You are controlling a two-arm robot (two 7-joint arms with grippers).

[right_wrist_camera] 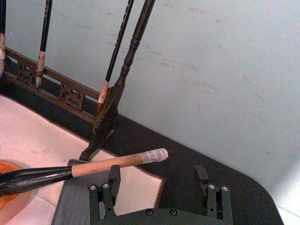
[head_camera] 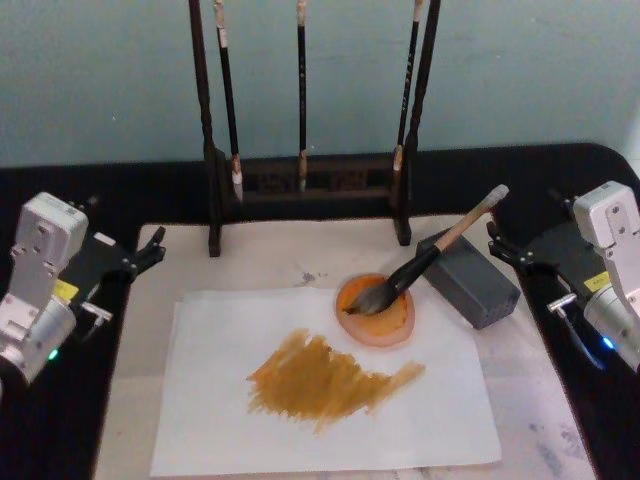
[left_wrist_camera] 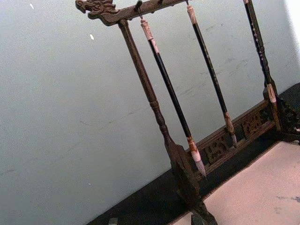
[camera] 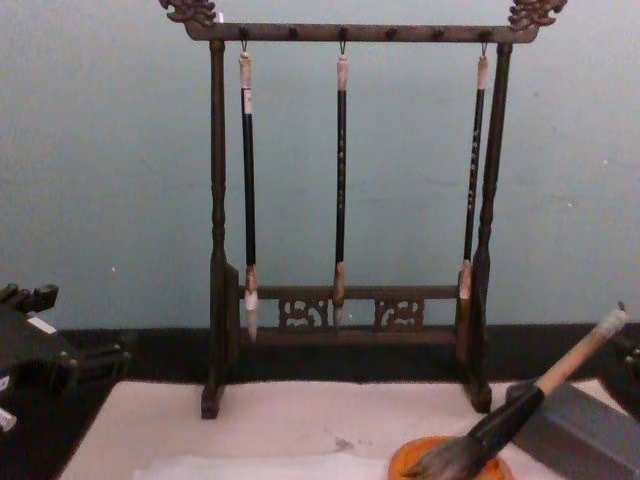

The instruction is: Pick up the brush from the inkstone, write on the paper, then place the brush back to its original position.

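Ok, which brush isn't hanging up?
The thick brush with the pale wooden handle: it leans on the grey block, bristles in the orange dish. The three slim black brushes hang from the rack.

The paper (head_camera: 210, 420) is white with an ochre smear (head_camera: 320, 380); the dish (head_camera: 395, 326) orange.

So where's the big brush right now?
In the head view the brush lies right of middle, its bristles in the orange dish and its handle leaning on the grey block.
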